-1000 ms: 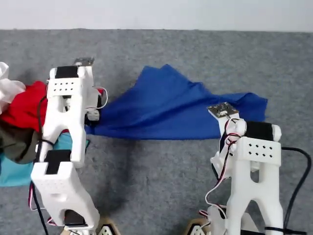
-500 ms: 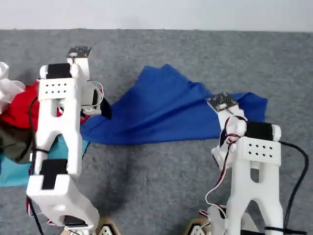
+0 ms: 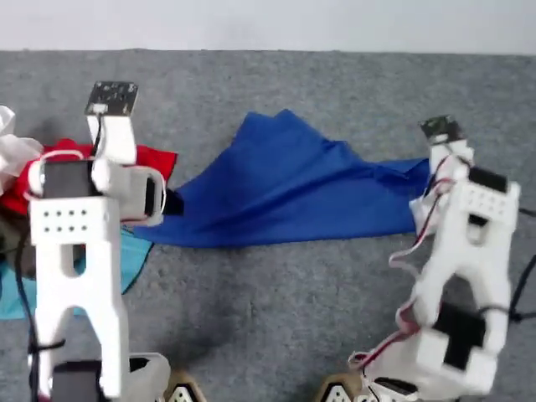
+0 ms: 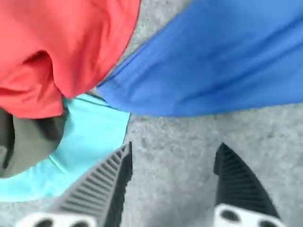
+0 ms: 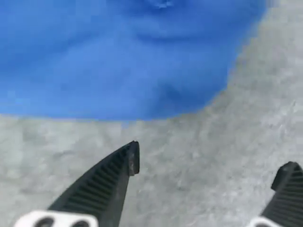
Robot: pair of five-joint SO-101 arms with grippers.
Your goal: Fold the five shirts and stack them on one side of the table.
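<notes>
**Left gripper** (image 4: 175,147) — jaws wide apart, nothing held. It hangs over bare table (image 3: 285,318) just short of the left-hand tip of the blue shirt (image 3: 293,193), at centre left of the high view.

**Right gripper** (image 5: 211,156) — jaws likewise wide, empty. It is over bare table just off the shirt's right-hand end, at centre right.

**Blue shirt** — rumpled and unfolded, mid-frame. Its long axis runs left to right, so each arm faces one end and neither is nearer overall. The next grasp likely takes the right-hand end alone.

**Pile, left edge of frame** — red shirt (image 3: 155,159), teal shirt (image 3: 134,247), dark shirt (image 4: 23,142), white shirt (image 3: 12,146). Red and teal lie against the blue shirt's left tip.

**Table** — grey and felt-like, so cloth will probably drag rather than slide.

**Beyond** — pale wall (image 3: 268,25) along the top of the frame.
</notes>
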